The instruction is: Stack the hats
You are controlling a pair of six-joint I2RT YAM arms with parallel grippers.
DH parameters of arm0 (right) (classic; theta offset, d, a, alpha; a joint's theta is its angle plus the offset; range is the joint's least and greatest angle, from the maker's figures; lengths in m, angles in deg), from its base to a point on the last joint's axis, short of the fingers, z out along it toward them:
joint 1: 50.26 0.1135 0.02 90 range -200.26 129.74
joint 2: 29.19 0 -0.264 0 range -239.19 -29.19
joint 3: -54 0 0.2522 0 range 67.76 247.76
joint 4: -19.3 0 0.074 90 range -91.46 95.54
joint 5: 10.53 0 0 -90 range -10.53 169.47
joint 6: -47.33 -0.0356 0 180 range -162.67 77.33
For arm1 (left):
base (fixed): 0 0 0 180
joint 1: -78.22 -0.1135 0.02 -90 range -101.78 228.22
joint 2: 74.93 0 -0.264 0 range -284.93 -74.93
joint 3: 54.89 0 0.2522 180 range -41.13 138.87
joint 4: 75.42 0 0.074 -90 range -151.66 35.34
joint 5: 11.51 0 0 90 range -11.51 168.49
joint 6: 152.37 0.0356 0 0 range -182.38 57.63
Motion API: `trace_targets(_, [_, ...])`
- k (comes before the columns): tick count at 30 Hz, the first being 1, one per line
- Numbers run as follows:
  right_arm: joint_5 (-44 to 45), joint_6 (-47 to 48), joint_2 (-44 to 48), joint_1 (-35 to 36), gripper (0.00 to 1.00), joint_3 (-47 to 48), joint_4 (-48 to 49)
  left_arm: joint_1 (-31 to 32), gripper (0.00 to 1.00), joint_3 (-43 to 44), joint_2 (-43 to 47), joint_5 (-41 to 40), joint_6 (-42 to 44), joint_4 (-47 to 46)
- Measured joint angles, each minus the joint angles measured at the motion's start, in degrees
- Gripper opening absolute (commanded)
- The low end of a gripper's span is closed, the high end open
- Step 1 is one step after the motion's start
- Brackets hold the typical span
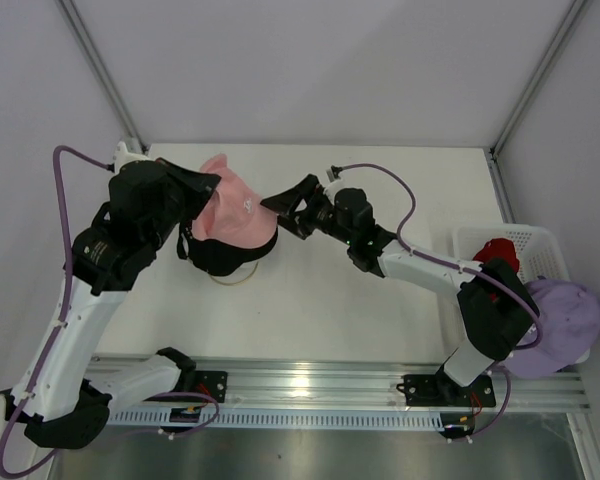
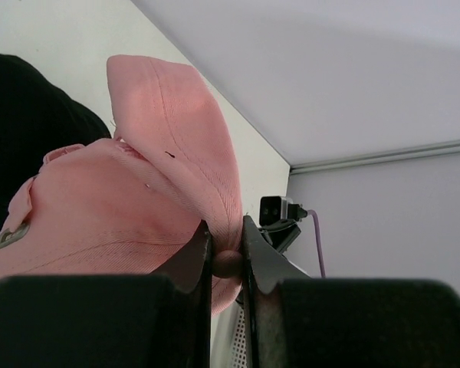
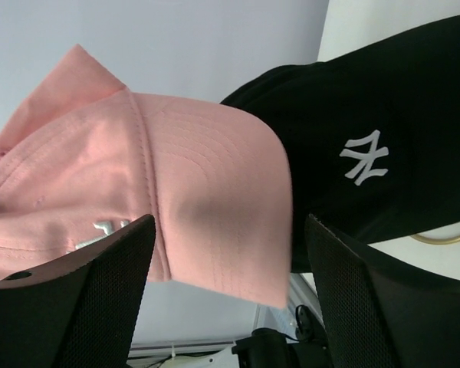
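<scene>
A pink hat [image 1: 232,208] rests on top of a black hat with a white logo [image 1: 223,257] at the table's centre left. My left gripper [image 1: 206,192] is shut on the pink hat's crown, at its top button. In the left wrist view the fabric [image 2: 138,207] is pinched between the fingertips of that gripper [image 2: 226,249]. My right gripper [image 1: 281,211] is open at the pink brim. In the right wrist view the brim [image 3: 215,207] lies between the wide fingers of that gripper [image 3: 230,257] with gaps on both sides, and the black hat [image 3: 383,123] sits behind it.
A gold wire stand [image 3: 445,237] shows under the black hat. A white mesh basket [image 1: 530,240] at the right edge holds a red hat [image 1: 497,252]. A lavender hat [image 1: 565,320] lies just in front of it, partly behind the right arm.
</scene>
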Motion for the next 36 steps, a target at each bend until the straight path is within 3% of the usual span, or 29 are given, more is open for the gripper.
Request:
trace_targets(4, [-0.5, -1.1, -1.4, 1.0, 0.7, 0.0, 2.9, 0.1, 0.01, -1.3, 0.2, 0.7, -0.8, -0.1])
trace_targets(7, [-1.1, -1.4, -2.1, 1.2, 0.46, -0.4, 3.8, 0.1, 0.01, -1.4, 0.2, 0.7, -0.9, -0.4])
trace_targets(8, [-1.3, -1.6, -2.3, 1.2, 0.26, -0.4, 3.9, 0.1, 0.01, -1.4, 0.3, 0.7, -0.9, -0.6])
trace_targets(11, [-1.9, -2.2, -2.3, 0.9, 0.0, -0.2, 5.1, 0.1, 0.01, -1.4, 0.5, 0.3, -0.1, 0.7])
trace_targets(23, [-9.7, 5.6, -1.0, -7.3, 0.0, 8.7, -4.9, 0.1, 0.01, 2.3, -4.2, -1.3, 14.2, 10.8])
trace_targets(29, [-20.5, 8.0, -7.8, -12.3, 0.0, 14.8, -7.5, 0.2, 0.01, 1.7, -3.9, -1.6, 16.9, 12.1])
trace_targets(36, [-26.8, 9.7, -13.4, -13.0, 0.0, 17.2, -13.0, 0.7, 0.01, -0.6, -3.2, -2.9, 17.8, 14.9])
